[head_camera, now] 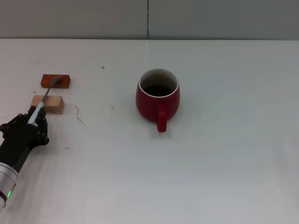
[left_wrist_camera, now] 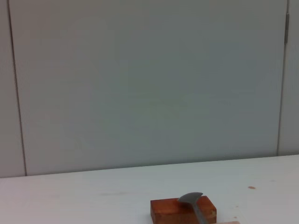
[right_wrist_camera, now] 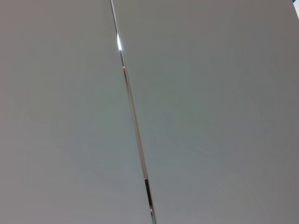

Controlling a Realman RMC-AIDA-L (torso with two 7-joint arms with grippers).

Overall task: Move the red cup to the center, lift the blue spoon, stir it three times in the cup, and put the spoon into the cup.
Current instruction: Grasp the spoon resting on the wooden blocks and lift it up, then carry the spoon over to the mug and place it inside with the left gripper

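The red cup (head_camera: 157, 100) stands upright near the middle of the white table, its handle towards me. The blue spoon (head_camera: 41, 106) lies at the far left across two small blocks, with its grey bowl on the red-brown block (head_camera: 55, 81) and its pale handle over the pale wood block (head_camera: 47, 104). My left gripper (head_camera: 35, 117) is at the handle's near end and looks shut on it. The spoon still rests on the blocks. The left wrist view shows the spoon's bowl (left_wrist_camera: 190, 199) on the red-brown block (left_wrist_camera: 173, 211). My right gripper is out of view.
The white table (head_camera: 224, 154) ends at a grey wall behind. A few small dark specks mark the table between the blocks and the cup. The right wrist view shows only the wall and a panel seam (right_wrist_camera: 133, 126).
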